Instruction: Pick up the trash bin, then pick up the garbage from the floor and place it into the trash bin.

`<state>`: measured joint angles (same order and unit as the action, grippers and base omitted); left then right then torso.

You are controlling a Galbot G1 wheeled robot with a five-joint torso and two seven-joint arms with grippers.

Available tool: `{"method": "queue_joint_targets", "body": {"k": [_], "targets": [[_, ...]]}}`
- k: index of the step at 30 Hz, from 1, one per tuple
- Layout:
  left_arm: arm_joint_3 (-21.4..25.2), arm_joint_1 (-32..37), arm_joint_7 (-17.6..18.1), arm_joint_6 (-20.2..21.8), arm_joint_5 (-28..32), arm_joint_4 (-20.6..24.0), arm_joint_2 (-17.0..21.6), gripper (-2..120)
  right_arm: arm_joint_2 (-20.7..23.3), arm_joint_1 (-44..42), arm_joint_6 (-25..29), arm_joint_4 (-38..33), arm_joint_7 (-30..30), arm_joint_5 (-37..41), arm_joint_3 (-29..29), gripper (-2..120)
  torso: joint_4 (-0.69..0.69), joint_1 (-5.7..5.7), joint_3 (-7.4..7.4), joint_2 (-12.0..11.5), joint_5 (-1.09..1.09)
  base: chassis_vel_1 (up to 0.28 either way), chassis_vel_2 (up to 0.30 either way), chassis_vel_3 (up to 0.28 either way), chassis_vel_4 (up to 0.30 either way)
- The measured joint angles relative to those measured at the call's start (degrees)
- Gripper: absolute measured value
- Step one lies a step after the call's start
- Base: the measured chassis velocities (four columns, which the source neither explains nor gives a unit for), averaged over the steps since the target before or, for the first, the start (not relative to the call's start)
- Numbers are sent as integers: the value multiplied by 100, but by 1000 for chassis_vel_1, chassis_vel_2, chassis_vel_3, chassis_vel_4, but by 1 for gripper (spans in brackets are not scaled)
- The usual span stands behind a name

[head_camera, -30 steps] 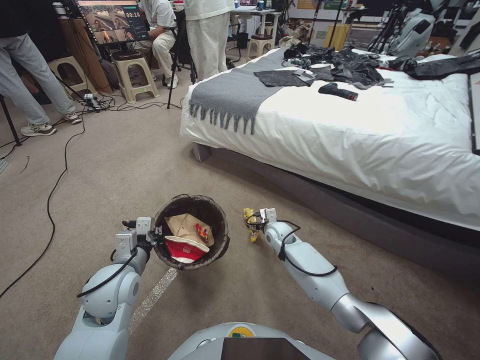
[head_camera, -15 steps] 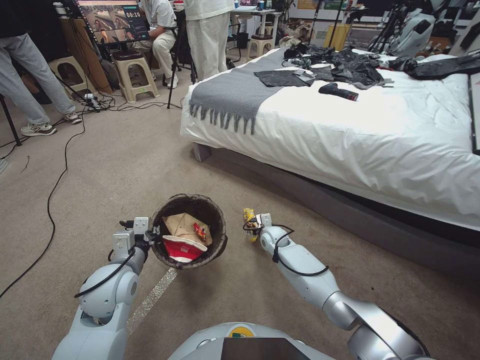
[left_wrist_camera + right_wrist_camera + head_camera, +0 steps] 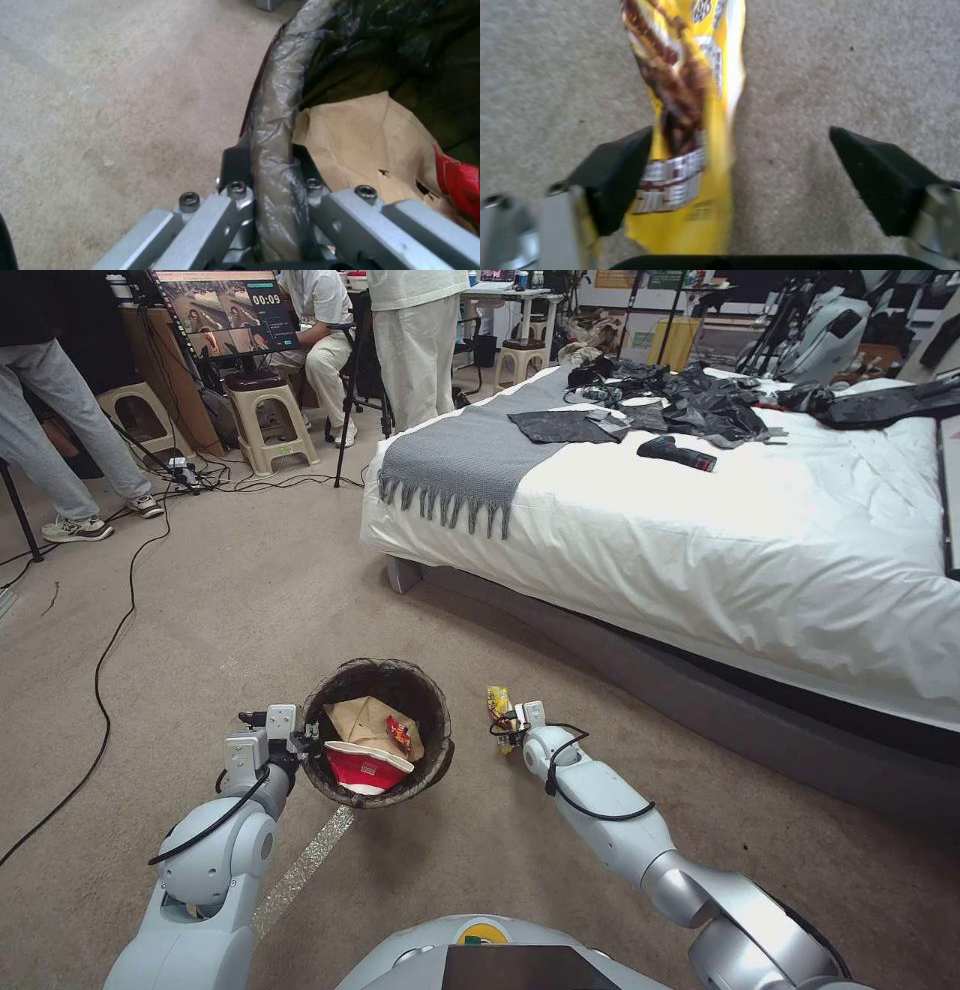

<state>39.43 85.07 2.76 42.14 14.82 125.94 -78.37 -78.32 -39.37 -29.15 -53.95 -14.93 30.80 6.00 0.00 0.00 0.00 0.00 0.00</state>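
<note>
Head view: nearest, two grey arms reach forward over beige carpet (image 3: pixel 250 600). The left gripper (image 3: pixel 305 740) is clamped on the near-left rim of the trash bin (image 3: pixel 345 675), a round bucket lined with crinkled dark plastic. Inside lie one tan paper scrap (image 3: pixel 365 720), one red-and-white crushed cup (image 3: pixel 365 767) and one small red wrapper (image 3: pixel 403 735). Just right of the bin, the right gripper (image 3: pixel 505 727) stands with its fingers spread around one glossy yellow snack wrapper (image 3: pixel 497 702) on the floor. Farther right, a white-sheeted bed (image 3: pixel 700 560) carries a fringed grey blanket (image 3: pixel 470 460).
</note>
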Motion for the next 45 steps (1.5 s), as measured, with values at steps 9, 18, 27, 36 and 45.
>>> {"method": "queue_joint_targets", "body": {"k": [9,18,27,36,45], "targets": [[-27,-15,-5,0,-3,-28,-15,3,9,20,26,39,26,-16,-25,51,0,0,0,0,0,0,0,0,0],[-31,-14,-15,0,-4,-31,10,3,-19,10,42,41,33,-17,3,14,1,0,0,0,0,0,0,0,0],[-59,-16,-19,0,-8,-23,11,3,74,-29,41,-126,5,-9,29,0,1,0,0,0,0,0,0,0,0],[-34,-6,-28,0,-19,5,3,3,169,-112,38,-391,-27,36,-23,0,0,0,0,0,0,0,0,0,0],[10,2,-21,0,7,72,30,3,489,-445,-194,-1691,-284,580,-344,0,1,0,0,0,0,0,0,0,0]]}}
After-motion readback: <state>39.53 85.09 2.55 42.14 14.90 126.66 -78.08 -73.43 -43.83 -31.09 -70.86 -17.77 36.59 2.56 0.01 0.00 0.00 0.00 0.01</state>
